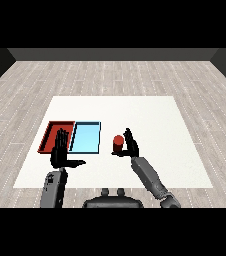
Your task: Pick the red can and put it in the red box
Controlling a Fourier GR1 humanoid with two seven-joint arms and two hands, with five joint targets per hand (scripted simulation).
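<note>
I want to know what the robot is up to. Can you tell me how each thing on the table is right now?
red can: upright on the white table, right of the trays, not lifted.
right robot hand: open, right beside the can, fingers not curled round it.
left robot hand: open, fingers straight, over the red tray's near edge, holding nothing.
red tray: flat on the table, no can in it.
light blue tray: flat beside the red tray, nothing in it.

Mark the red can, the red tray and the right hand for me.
red can [118, 144]: head view, on its side wall.
red tray [49, 131]: head view, on its bare floor near the left wall.
right hand [131, 146]: head view, on the palm, just right of the can.
</note>
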